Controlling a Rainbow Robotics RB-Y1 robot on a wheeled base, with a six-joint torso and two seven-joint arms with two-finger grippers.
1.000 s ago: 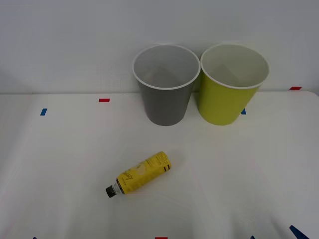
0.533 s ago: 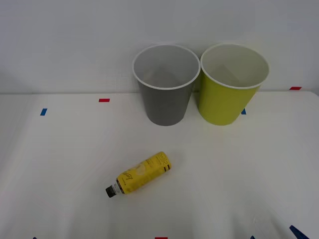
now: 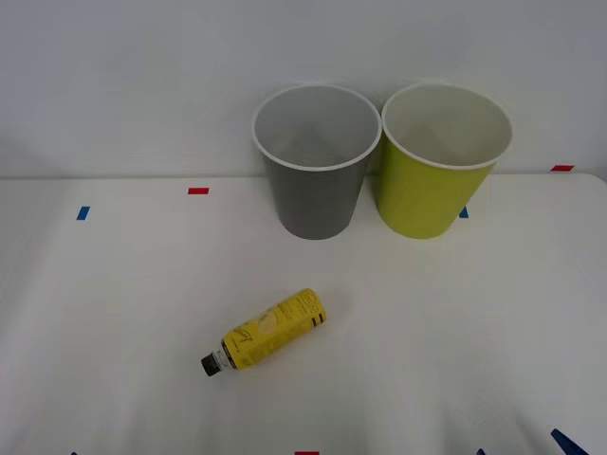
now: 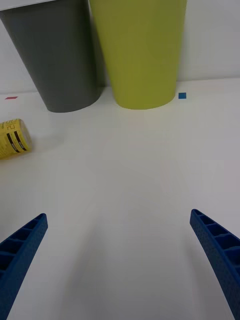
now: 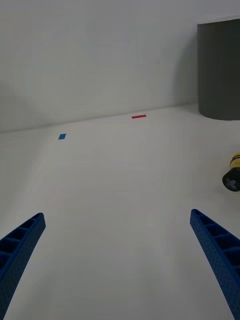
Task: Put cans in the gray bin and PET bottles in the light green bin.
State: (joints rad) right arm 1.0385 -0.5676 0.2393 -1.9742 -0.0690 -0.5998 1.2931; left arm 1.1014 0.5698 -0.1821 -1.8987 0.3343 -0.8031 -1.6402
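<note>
The white table (image 3: 493,322) takes up most of the front view, with small red and blue tape marks dotted along its far edge. At the back, right up against the wall, stand two tall tapered cup-shaped bins with white rims: the gray bin (image 3: 316,194) on the robot's left and the light green bin (image 3: 432,194) on its right, side by side and so close their rims look like they touch. Nearer the robot and well apart from both bins, the small PET bottle (image 3: 266,331) with the yellow label lies on its side on the table, dark cap pointing toward the robot's left, base angled toward the gray bin. The right gripper (image 4: 120,260) sits low over bare table facing the bins, blue ribbed fingers spread wide, nothing held. The left gripper (image 5: 117,260) is the same deal, wide open and empty, with the bottle's cap off to one side.
</note>
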